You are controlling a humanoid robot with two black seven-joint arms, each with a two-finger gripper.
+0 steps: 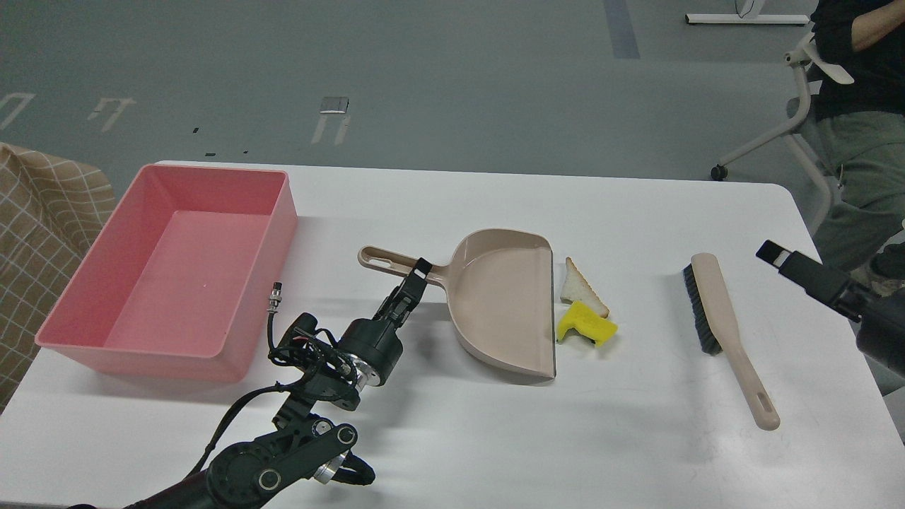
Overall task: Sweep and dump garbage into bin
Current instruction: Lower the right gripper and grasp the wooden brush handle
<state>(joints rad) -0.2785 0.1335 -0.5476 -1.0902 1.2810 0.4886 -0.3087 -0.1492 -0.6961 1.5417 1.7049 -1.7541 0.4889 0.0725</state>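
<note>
The left hand (pixel 418 272) is seen at the far end of the black left arm, reaching up and to the right from the lower left, with its tip at the handle of the beige dustpan (pixel 503 300); the fingers overlap each other and the handle, so whether they are spread, pressed together or pinching the handle cannot be told. The dustpan is tilted with its handle end raised off the white desk (pixel 452 424), its long axis running from the handle at the upper left to the wide mouth on the right, the straight lip facing right. Just beside that lip the garbage is found: a white triangular bread slice (pixel 580 286) with a tan crust, its sharpest corner pointed away from the robot and its long edge slanting down to the right, and a yellow notched chunk (pixel 587 325) touching or nearly touching the slice's near end, its length lying roughly left to right. Further right, well apart from the garbage, a beige brush (pixel 728 332) is laid with its long axis running from the bristled head at the far end to the handle at the near right, the dark bristles turned to the left. The right hand (pixel 771 252) is seen at the right edge, held above the desk and pointed to the upper left; its fingers cannot be told apart. At the far left of the desk the pink bin (pixel 276 233) is set, well apart from the garbage, its long axis running away from the robot.
</note>
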